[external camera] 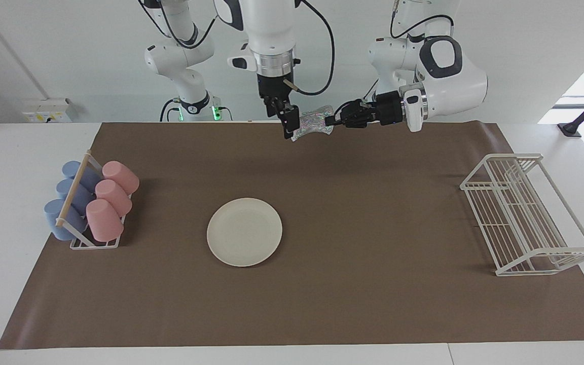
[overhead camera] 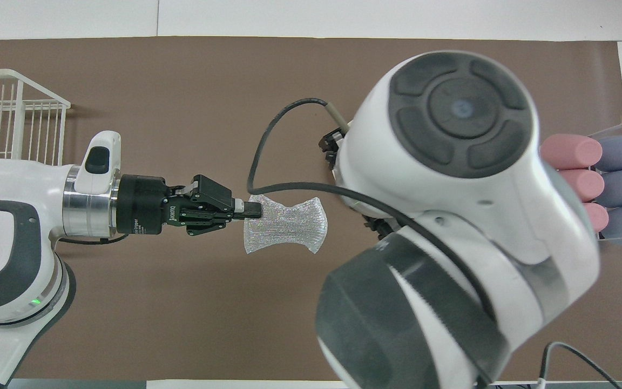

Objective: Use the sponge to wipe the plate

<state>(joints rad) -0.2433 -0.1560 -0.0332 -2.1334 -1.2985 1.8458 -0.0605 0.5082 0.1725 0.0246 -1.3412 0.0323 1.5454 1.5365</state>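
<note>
Gripping sponge (overhead camera: 284,225): left tool (overhead camera: 254,209) | right tool (external camera: 288,124) open | plate (external camera: 244,231) hidden overhead

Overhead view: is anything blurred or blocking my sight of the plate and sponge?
Overhead view: the right arm, smeared by motion blur, hides the plate entirely; the sponge shows sharp, pinched at one end by the left tool. Facing view: the plate lies unobstructed and evenly lit, without glare.

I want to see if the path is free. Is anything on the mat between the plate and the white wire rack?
No. In the facing view only bare brown mat lies between the plate and the white wire rack.
</note>
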